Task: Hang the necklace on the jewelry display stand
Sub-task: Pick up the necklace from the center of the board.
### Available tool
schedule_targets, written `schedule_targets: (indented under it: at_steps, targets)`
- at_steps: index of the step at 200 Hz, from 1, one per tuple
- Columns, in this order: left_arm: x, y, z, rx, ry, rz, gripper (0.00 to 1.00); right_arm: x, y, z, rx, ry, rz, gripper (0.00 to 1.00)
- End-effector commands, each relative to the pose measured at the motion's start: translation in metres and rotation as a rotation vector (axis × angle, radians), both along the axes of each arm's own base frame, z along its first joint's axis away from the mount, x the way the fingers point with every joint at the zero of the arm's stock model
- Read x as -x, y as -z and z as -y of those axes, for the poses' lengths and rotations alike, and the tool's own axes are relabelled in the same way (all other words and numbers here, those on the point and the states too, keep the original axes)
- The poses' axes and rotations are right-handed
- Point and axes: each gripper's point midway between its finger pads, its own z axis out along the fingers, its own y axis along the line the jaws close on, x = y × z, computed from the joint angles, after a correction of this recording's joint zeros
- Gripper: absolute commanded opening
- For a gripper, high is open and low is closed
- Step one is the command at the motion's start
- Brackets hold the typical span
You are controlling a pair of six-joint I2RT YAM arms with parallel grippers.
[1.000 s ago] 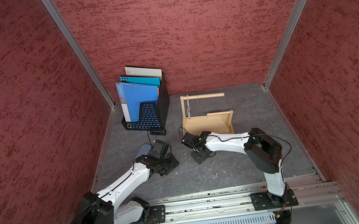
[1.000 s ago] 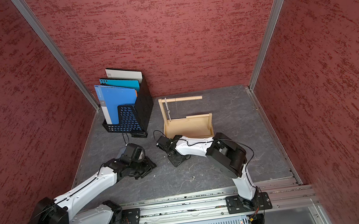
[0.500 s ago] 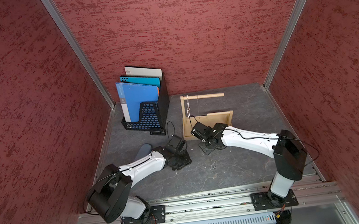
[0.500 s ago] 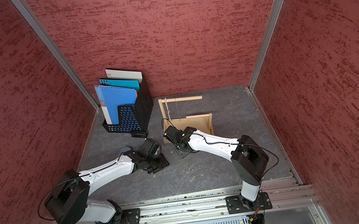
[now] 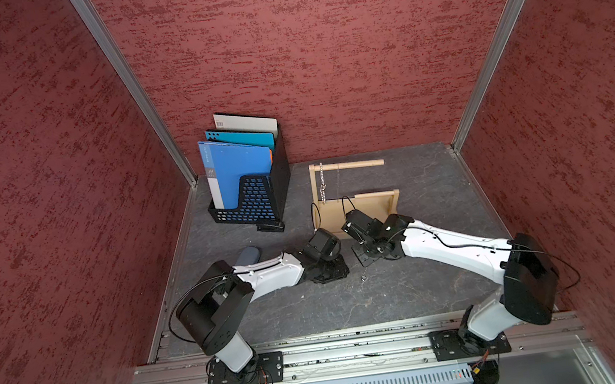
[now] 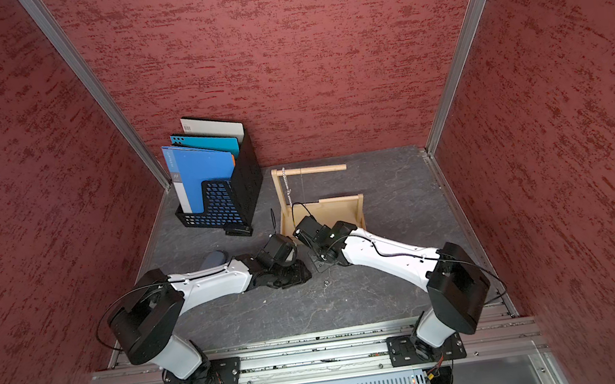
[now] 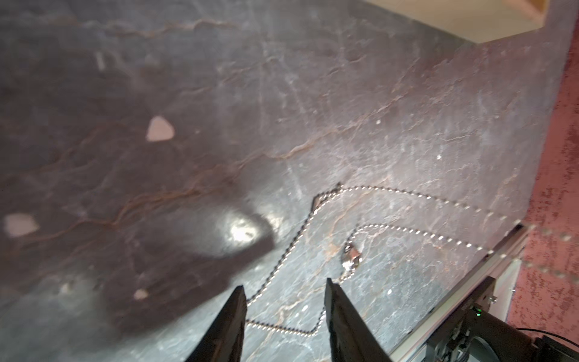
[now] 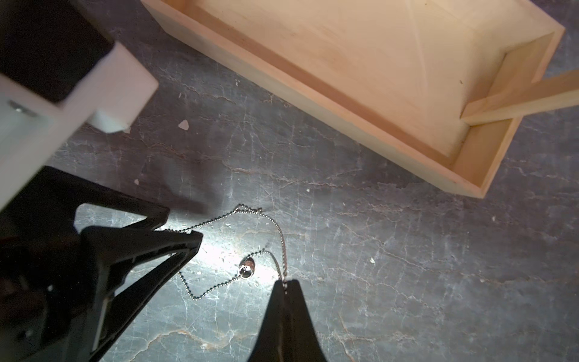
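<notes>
Necklace down on the table, just in front of the stand!
The right gripper (image 8: 286, 284) has its black fingertips pressed together on the silver bead-chain necklace (image 8: 246, 270), whose small pendant lies on the grey slate-look tabletop (image 5: 353, 304) just in front of the pale wooden jewelry display stand (image 5: 373, 210). The left gripper (image 7: 285, 283) sits low beside it, fingers spread, a loop of chain lying between them. Up on the stand's long dowel arm, another silver chain (image 5: 322, 185) hangs by the tall post. Beyond, left of the stand, the black mesh file rack (image 5: 255, 204) holds blue folders.
</notes>
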Motion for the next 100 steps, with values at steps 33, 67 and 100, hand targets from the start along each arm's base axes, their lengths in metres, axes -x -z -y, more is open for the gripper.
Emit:
schedule_targets:
  at_steps: [33,67,100]
  targets:
    - [-0.014,0.000,0.021,0.065,-0.001,0.033,0.45,-0.008,-0.024,0.002,-0.086,0.072,0.083,0.00]
    - [-0.017,-0.003,0.025,0.086,-0.001,0.055,0.46,-0.008,-0.049,0.004,-0.144,0.082,0.139,0.00]
    - [-0.021,-0.006,0.034,0.109,0.007,0.078,0.46,-0.007,-0.058,0.005,-0.156,0.080,0.153,0.00]
